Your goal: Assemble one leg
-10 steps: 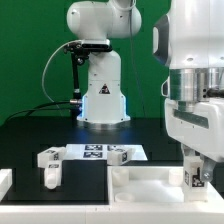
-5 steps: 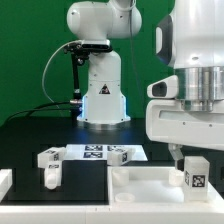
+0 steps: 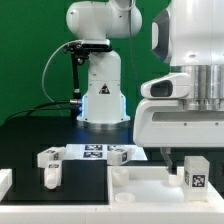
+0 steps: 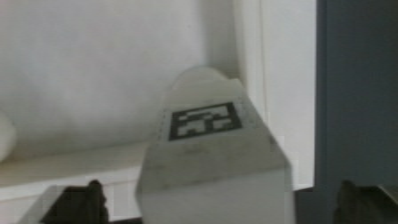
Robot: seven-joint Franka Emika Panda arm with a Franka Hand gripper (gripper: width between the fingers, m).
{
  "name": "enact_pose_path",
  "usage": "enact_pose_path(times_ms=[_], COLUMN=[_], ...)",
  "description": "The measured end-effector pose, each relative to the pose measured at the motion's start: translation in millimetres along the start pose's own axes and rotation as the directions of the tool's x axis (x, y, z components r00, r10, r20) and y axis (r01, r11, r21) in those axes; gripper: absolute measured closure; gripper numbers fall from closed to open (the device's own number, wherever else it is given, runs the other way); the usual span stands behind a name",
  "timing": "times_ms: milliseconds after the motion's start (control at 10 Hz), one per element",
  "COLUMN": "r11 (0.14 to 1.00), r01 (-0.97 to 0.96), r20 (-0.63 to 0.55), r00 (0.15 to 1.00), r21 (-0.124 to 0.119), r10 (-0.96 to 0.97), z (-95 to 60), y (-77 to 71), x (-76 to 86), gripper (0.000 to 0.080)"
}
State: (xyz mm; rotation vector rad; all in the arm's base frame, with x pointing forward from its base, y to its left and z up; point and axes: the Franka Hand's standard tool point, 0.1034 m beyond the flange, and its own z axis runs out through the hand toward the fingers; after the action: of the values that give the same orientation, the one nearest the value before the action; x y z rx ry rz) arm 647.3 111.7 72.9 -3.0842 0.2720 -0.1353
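My gripper [image 3: 194,166] hangs at the exterior view's right, over the large white tray-shaped panel [image 3: 140,186]. It is open around a white leg [image 3: 196,180] whose marker tag faces the camera, standing on the panel's right part. In the wrist view the leg [image 4: 210,150] is in the space between the two dark fingertips [image 4: 79,204], pointing away toward the panel's rim. Three more legs lie on the black table: two [image 3: 50,163] at the exterior view's left and one [image 3: 121,154] near the middle.
The marker board [image 3: 92,151] lies between the loose legs. The arm's white base [image 3: 101,92] stands behind it. A white part [image 3: 4,183] shows at the exterior view's left edge.
The wrist has turned and the gripper has let go of the leg. The leg's tag now faces the exterior camera, and the gripper body covers more of the right side.
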Motion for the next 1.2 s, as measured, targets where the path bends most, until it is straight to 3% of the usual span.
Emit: enact_pose_path(times_ms=[100,200,300,400,600,700,900,1200], r11=[1.0,0.999,0.992,0.978,0.875,0.785,0.524,0.115], r01=[-0.014,-0.051,-0.127,-0.21,-0.483,-0.618,-0.851,-0.993], r20=[0.0,0.0,0.001,0.0,-0.022,-0.028,-0.04,-0.022], r00=[1.0,0.999,0.992,0.978,0.876,0.786,0.524,0.115], r21=[0.0,0.0,-0.001,-0.003,-0.031,-0.031,-0.03,-0.016], r10=[0.014,0.051,0.127,0.21,0.482,0.617,0.851,0.993], z=[0.0,0.1,0.5,0.9,1.0,1.0,1.2,1.4], y=[0.3,0.3,1.4,1.5,2.9,4.4,6.3,8.8], x=[0.1,0.1,-0.1,0.0,-0.3,-0.9,-2.6,-4.9], gripper=[0.0266,0.0449,0.0515,0.0515,0.0515,0.0515,0.0515,0.0514])
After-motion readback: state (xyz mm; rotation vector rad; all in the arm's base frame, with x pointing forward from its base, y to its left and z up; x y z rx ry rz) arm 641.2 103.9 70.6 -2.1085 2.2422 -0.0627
